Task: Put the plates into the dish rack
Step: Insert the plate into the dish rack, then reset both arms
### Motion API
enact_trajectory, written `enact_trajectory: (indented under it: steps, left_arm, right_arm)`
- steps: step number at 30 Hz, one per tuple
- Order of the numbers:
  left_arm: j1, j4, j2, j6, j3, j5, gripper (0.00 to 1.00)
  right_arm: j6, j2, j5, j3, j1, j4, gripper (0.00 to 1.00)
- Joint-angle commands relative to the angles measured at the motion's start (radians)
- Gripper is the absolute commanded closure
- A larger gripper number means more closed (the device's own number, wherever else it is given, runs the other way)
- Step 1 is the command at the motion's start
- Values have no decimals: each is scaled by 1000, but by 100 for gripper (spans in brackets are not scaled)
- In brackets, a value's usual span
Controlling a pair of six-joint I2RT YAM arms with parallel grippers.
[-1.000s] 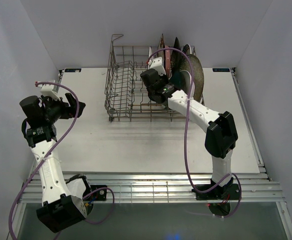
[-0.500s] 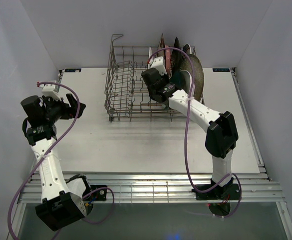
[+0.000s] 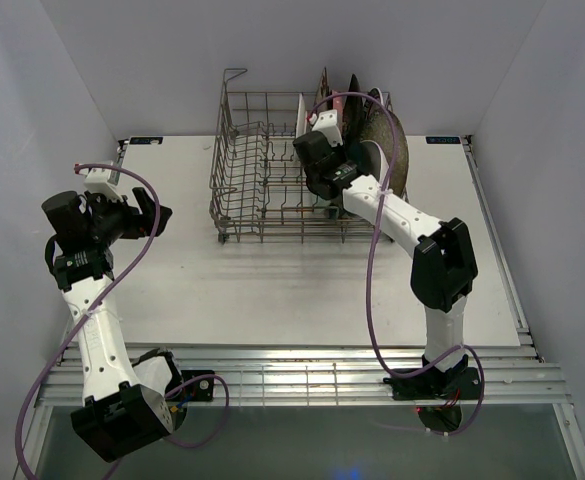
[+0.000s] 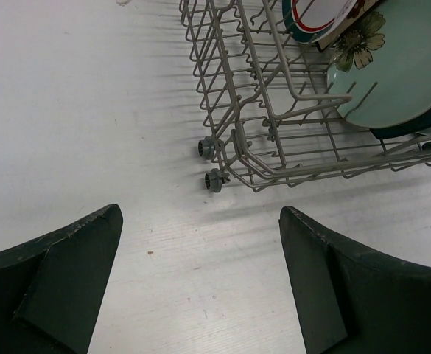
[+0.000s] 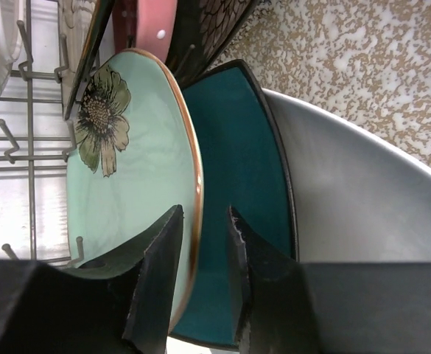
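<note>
**Right fingers straddle the racked green plate**

In the dish rack's [image 3: 247, 170] right end, the pale green plate [image 5: 127, 199] stands on edge. Its rim runs straight between the right gripper's [image 5: 204, 214] parted fingers, neither pressing. The left gripper [image 4: 200, 212] hangs wide apart and empty, well left of the rack. Count: one rack, roughly eight plates, some hidden.

Left gripper [image 4: 200, 212] wide — right gripper [image 5: 204, 212] ajar
</note>
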Motion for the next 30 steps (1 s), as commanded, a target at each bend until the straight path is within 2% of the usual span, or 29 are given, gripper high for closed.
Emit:
enact_trajectory:
  steps: [1, 2, 5, 8, 16, 17, 22, 25, 26, 27, 28, 30]
  left_arm:
    - [-1, 9, -17, 12, -5, 20, 2]
    - [0, 9, -17, 12, -5, 22, 2]
    - [0, 9, -17, 10, -5, 22, 2]
    - [-1, 9, -18, 10, -5, 22, 2]
    - [0, 10, -18, 13, -4, 18, 2]
    - [0, 10, -15, 15, -5, 17, 2]
    - [-1, 32, -21, 16, -16, -14, 2]
    - [0, 64, -29, 19, -36, -35, 2]
    - [0, 72, -29, 21, -42, -40, 2]
    - [0, 87, -29, 21, -47, -44, 2]
    - [0, 95, -27, 21, -57, -52, 2]
    - [0, 128, -30, 23, -73, -64, 2]
  right_arm:
    - [18, -20, 7, -3, 9, 43, 62]
    - [16, -28, 7, -3, 10, 43, 58]
    - [15, -46, 11, -6, 9, 41, 56]
    - [12, -69, 12, -12, 10, 43, 48]
    - [7, -155, -17, -66, 23, 60, 41]
    - [6, -181, -57, -90, 23, 75, 36]
    - [-7, -302, -157, -191, 23, 150, 25]
    - [-13, -383, -203, -276, 23, 207, 12]
    - [-19, -403, -207, -300, 23, 224, 3]
    - [-22, -428, -206, -350, 23, 257, 1]
    - [-25, -477, -207, -380, 23, 279, 8]
    - [-42, -534, -227, -479, 23, 355, 10]
